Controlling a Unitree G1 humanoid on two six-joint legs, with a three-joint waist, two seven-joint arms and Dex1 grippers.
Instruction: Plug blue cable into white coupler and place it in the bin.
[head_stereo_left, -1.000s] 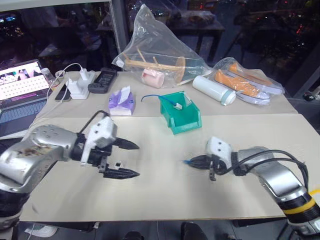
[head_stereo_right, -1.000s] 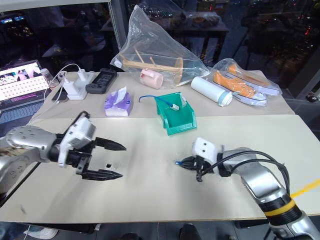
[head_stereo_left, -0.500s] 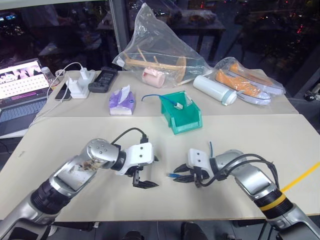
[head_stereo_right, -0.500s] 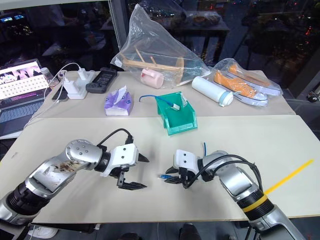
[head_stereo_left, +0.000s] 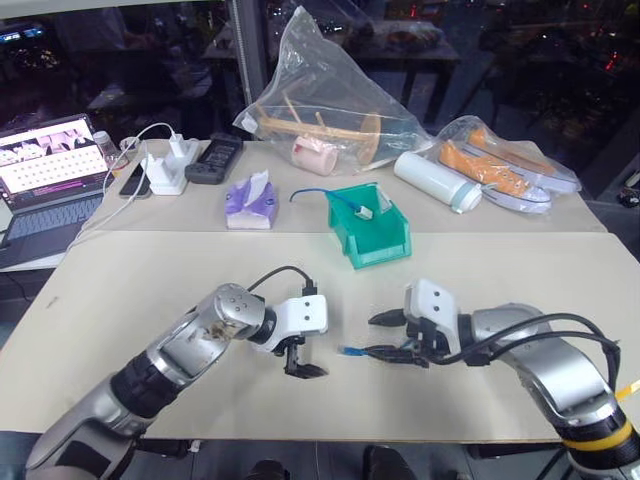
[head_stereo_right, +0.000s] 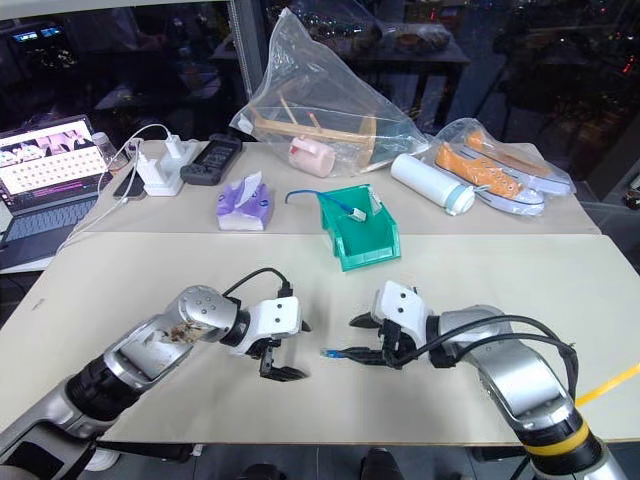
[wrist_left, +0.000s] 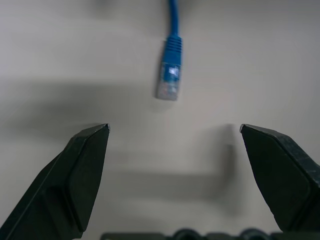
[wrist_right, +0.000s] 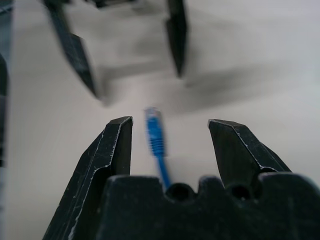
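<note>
My right fingers (head_stereo_left: 372, 336) were clamped on the cable (wrist_left: 172, 60) a second ago; now they stand apart. It runs out between them, and in my right wrist view neither finger touches it. Its plug end points toward my left fingers (head_stereo_left: 305, 360). I cannot tell whether the plug rests on the bench (head_stereo_left: 150, 280) or hangs just above it.

My left arm has come down and a little across to the middle of the bench. Its fingers are spread wide, tips down, just beside the plug but not touching it.

I judge this a hand-over or a regrip: the right has let go and the left is lined up on the plug end. Nothing holds the cable firmly now, so it could shift before either hand closes.

I cannot make out the coupler near my hands. The plugging step is not done. The bin (head_stereo_left: 375, 250) sits well beyond, toward the back of the bench.
</note>
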